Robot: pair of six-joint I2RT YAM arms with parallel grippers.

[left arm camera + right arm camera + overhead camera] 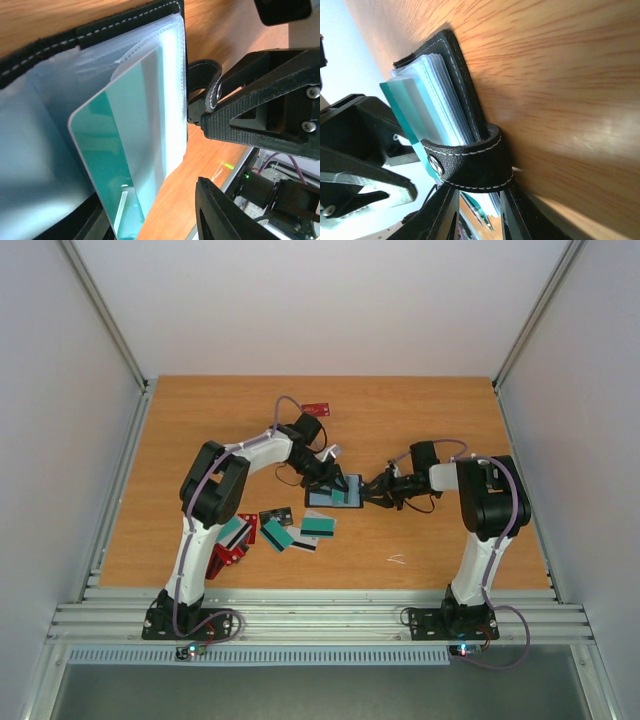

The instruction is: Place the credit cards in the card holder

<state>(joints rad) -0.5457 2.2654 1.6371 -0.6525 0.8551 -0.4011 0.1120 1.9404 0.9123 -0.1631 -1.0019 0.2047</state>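
The card holder (336, 497) lies open in the middle of the table, black with clear sleeves (150, 65). A teal credit card (107, 160) stands partway in one sleeve, its lower end sticking out. My left gripper (160, 210) is open around that end. Its right finger (225, 215) stands clear of the card with bare wood between; the other finger shows at the card's lower left edge. My right gripper (472, 197) is closing at the holder's black snap strap (475, 162) from the right side (374, 492). More credit cards (300, 530), teal, red and dark, lie loose near the left arm.
A red card (316, 408) lies alone near the table's far edge. A red and teal pile (230, 542) sits beside the left arm's forearm. A small pale scrap (397, 559) lies on the wood in front of the right arm. Metal rails border the table.
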